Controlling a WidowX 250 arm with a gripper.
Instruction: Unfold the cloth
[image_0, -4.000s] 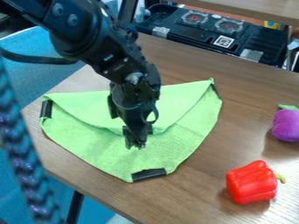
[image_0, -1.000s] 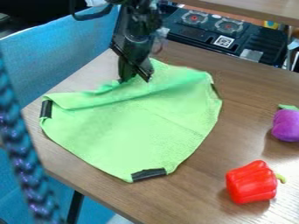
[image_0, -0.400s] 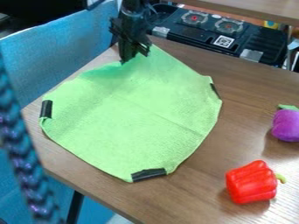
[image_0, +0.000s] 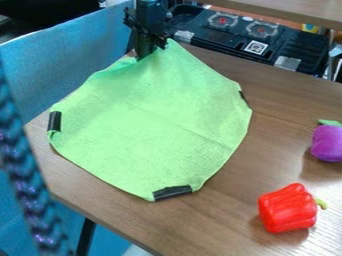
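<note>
Stretches away from beside the gripper (image_0: 151, 53) as a brown wood-grained table (image_0: 220, 225). Carries a green cloth (image_0: 150, 125) running up to the gripper; well apart from the gripper, a red toy pepper (image_0: 287, 208) and purple toy (image_0: 328, 143).

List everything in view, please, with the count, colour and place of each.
Cloth: one, green, mid-table
Edge patches: three, black, on the cloth's left, right and near edges
Toy pepper: one, red, near right
Toy vegetable: one, purple, right edge
Table: one, brown, beneath these
Stove-like unit: one, black, behind table
Second tabletop: one, brown, top right
Fabric surface: one, blue, left
Braided strand: one, blue, left foreground
Arm: one, black, top
Hand: one, black, gripping cloth's far corner
</note>
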